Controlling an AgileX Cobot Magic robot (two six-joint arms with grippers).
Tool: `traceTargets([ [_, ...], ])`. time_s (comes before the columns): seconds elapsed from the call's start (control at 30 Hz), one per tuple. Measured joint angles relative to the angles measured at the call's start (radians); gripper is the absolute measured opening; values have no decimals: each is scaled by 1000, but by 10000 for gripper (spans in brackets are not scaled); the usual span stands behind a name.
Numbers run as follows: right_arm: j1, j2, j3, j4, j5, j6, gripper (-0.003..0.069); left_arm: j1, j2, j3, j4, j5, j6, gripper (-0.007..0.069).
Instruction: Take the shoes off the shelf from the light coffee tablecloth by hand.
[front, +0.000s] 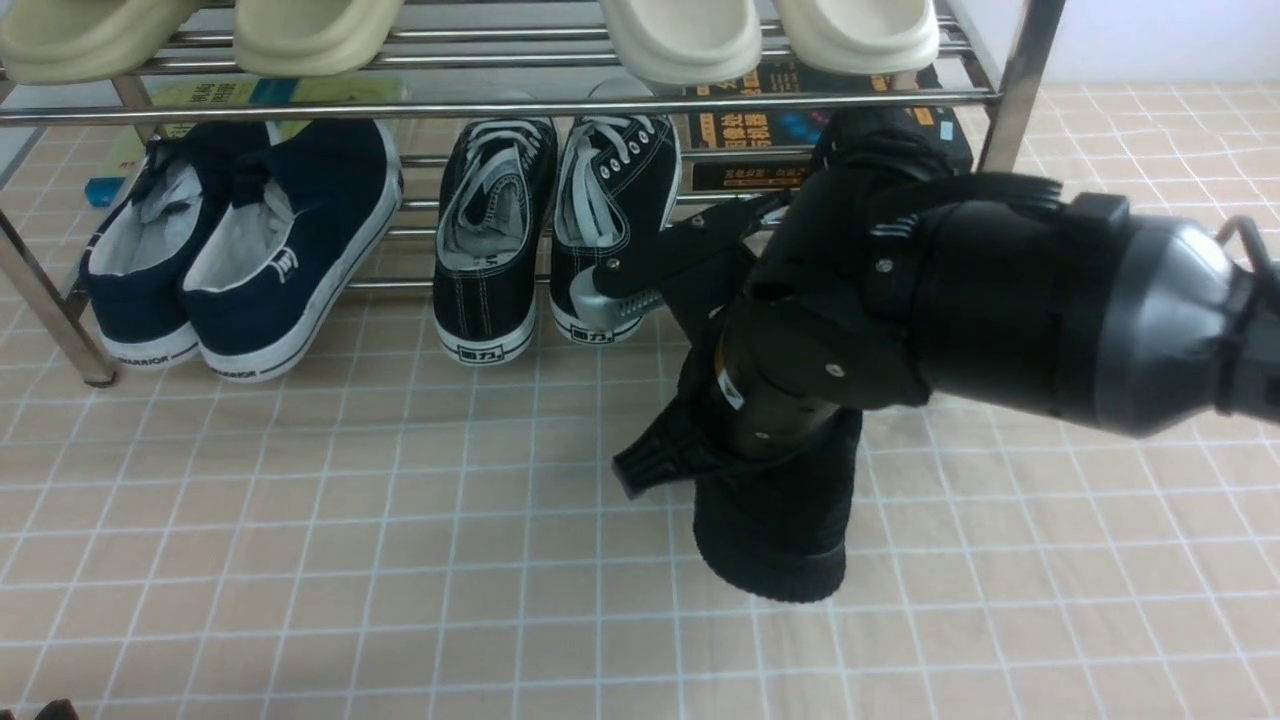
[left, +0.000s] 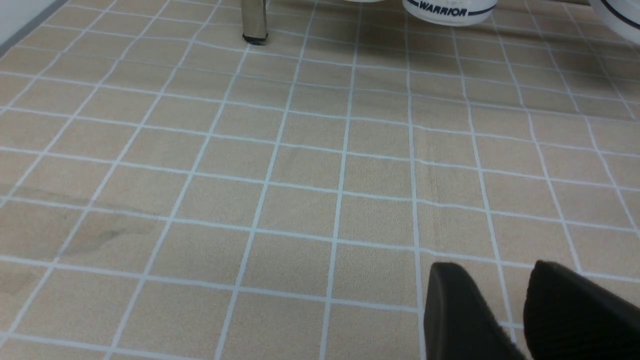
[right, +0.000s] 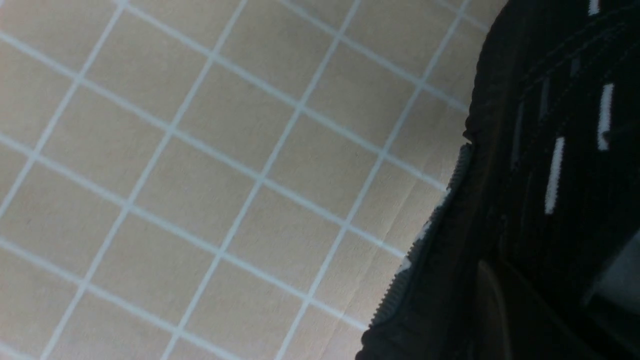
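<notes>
Placement looks like the step in hand: the all-black knit lace-up sneaker (front: 775, 540) with small white dashes by its laces is in front of the shiny chrome tube shelf (front: 500, 105), over the light coffee tablecloth (front: 350, 500) with its grid of thin white lines, its near end low against the cloth, though I cannot tell whether the sole is fully down. The right gripper (front: 690, 455), black on a thick grey and black arm, reaches down into the shoe's opening and is clenched on its rim; in the right wrist view a ribbed finger pad (right: 425, 240) lies against the shoe's dark side. To do this well, I judge the arm should lower until the whole sole lies flat, loosen only then, and rise straight up so neither finger drags the soft collar or catches a lace and tips the shoe. A dark shape (front: 875, 140) on the lower tier behind the arm looks like the mate, so half the job probably remains. Reaching back for it calls for care, since the black canvas sneakers with white laces (front: 555, 230) sit just beside the arm's forward link and could be nudged. The left gripper (left: 497, 267) hovers over bare cloth near the shelf's post, fingers spread and holding nothing.
</notes>
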Motion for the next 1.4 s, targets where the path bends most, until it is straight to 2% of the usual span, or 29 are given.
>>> traceTargets([
  [0.3, 0, 89, 0, -29, -108, 36, 28, 0, 0, 0, 0, 0, 0, 240],
  [0.43, 0, 121, 0, -25, -117, 38, 65, 0, 0, 0, 0, 0, 0, 240],
  [0.53, 0, 136, 0, -15, -141, 38, 147, 0, 0, 0, 0, 0, 0, 240],
  [0.57, 0, 137, 0, -13, -144, 38, 154, 0, 0, 0, 0, 0, 0, 240],
  [0.63, 0, 137, 0, -5, -164, 38, 255, 0, 0, 0, 0, 0, 0, 240],
  [0.77, 0, 125, 0, 4, -164, 39, 377, 0, 0, 0, 1, 0, 0, 240],
  [0.87, 0, 83, -8, 3, -152, 38, 420, 0, 0, 0, 2, 0, 0, 240],
  [1.07, 0, 0, -66, -76, -103, 32, 389, 0, 0, 0, 4, 0, 0, 240],
  [1.17, -13, -35, -112, -176, -83, 33, 330, 0, 0, 0, 5, 0, 0, 240],
  [1.27, -61, -37, -140, -211, -85, 75, 297, 0, 0, 0, 5, 0, 0, 240],
  [1.4, -157, -26, -142, -219, -106, 142, 290, 0, 0, 0, 5, 0, 0, 240],
])
